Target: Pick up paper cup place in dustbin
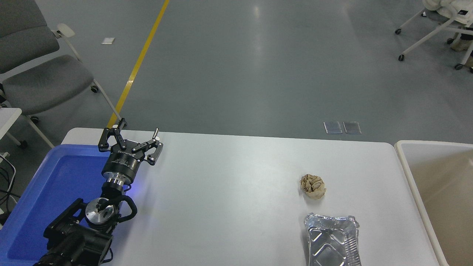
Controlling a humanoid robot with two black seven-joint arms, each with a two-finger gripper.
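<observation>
At lower left the left tool [137, 132] gapes empty; dustbin [406, 166] far right.

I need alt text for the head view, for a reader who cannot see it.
A white table holds a crumpled paper ball and, nearer, a foil tray; no paper cup is visible. The left gripper, open, hangs over a blue tray at left; the dustbin stands at right.
</observation>
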